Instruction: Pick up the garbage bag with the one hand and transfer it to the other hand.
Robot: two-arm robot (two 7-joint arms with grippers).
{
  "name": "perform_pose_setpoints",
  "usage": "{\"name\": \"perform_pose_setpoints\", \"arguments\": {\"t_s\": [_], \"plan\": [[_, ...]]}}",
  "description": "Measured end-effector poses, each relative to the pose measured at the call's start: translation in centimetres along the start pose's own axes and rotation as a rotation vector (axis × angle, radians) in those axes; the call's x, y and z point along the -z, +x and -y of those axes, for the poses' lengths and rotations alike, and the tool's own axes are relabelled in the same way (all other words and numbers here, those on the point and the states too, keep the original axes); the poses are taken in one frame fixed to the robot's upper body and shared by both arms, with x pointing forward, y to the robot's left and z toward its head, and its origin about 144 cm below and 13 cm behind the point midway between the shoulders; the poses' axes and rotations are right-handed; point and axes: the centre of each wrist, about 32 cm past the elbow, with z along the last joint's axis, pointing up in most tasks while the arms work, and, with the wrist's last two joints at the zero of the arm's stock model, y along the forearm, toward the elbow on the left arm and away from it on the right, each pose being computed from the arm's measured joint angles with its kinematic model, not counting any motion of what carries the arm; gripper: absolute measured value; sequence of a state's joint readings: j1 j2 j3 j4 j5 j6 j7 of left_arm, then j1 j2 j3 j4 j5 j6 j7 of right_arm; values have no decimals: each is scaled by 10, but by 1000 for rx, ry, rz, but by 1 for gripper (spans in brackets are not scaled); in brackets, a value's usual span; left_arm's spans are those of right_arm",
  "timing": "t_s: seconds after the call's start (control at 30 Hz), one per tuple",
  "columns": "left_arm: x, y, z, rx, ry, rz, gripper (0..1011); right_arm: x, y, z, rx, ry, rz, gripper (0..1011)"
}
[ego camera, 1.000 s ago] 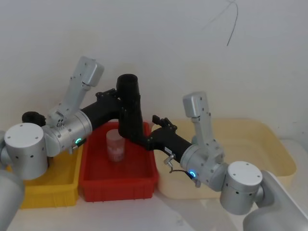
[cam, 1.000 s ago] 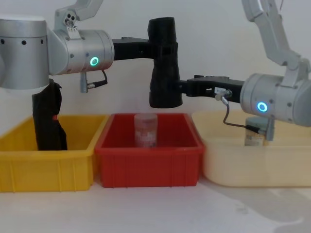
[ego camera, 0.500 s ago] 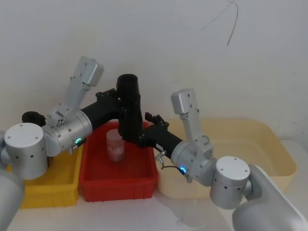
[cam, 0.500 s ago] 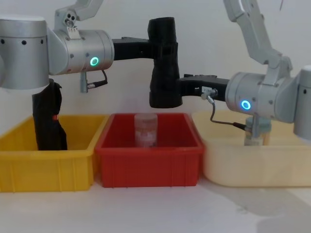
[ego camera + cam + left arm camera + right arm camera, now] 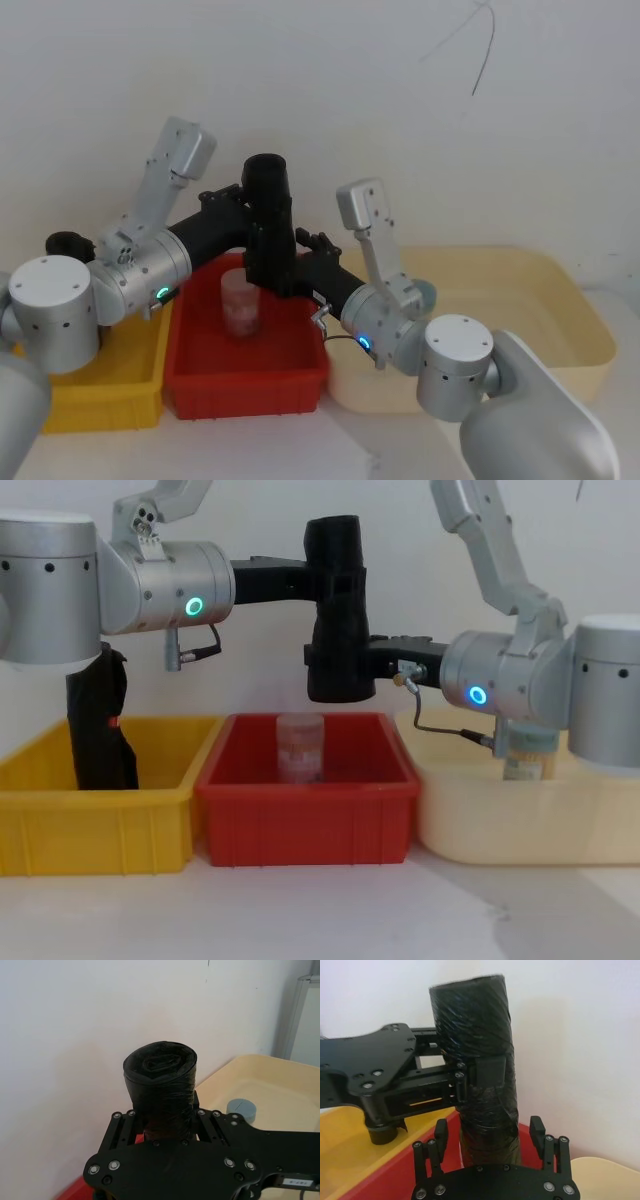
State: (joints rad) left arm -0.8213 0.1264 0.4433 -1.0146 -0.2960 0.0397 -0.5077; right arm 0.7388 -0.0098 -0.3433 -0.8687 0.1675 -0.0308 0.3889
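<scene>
While our green-lit left gripper [image 5: 335, 580] clamps the matte black cylindrical garbage-bag roll [image 5: 338, 650] above the red plastic bin [image 5: 305, 820], our blue-lit right gripper [image 5: 488, 1129] spreads its fingers around the roll's lower part without touching it.

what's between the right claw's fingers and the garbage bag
Nothing: the right wrist view shows the right claw open around the lower end of the garbage bag, a bare gap beside each finger. The left claw grips it higher up.
</scene>
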Motion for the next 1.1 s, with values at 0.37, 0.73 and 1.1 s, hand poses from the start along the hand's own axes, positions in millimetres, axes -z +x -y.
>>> {"name": "perform_pose_setpoints", "arguments": {"t_s": [0.37, 0.73, 1.1], "plan": [[0, 0, 0, 0, 0, 0, 464, 1, -1, -9, 12, -12, 8, 945], [0, 0, 0, 0, 0, 0, 464, 1, -1, -13, 17, -15, 13, 658], [0, 0, 0, 0, 0, 0, 464, 2, -1, -15, 20, -17, 14, 516]]}}
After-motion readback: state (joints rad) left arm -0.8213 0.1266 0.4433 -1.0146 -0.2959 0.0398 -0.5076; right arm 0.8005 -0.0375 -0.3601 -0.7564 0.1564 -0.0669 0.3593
